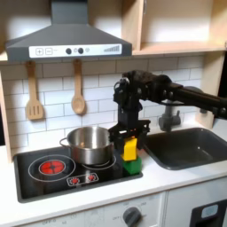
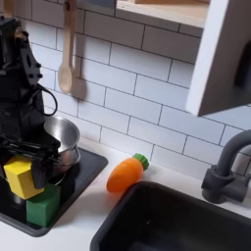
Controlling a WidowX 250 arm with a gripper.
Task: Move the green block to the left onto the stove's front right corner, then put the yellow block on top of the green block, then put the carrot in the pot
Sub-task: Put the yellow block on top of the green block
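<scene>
The pincer (image 2: 24, 175) grips the yellow block (image 2: 22, 177) and holds it just above the green block (image 2: 41, 206), which sits on the stove's (image 1: 40, 182) front corner — the right one in the first exterior view. The pot (image 1: 89, 144) stands on the stove just beside the blocks. The carrot (image 2: 125, 174) lies on the white worktop (image 2: 83, 227) — between stove and sink (image 2: 186, 221).

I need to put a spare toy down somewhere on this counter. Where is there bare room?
Free: the white counter strip between the black stove's edge and the dark sink, in front of the orange carrot. Crowded: the stove's corner, where the hand holds the yellow block over the green block beside the steel pot.
</scene>
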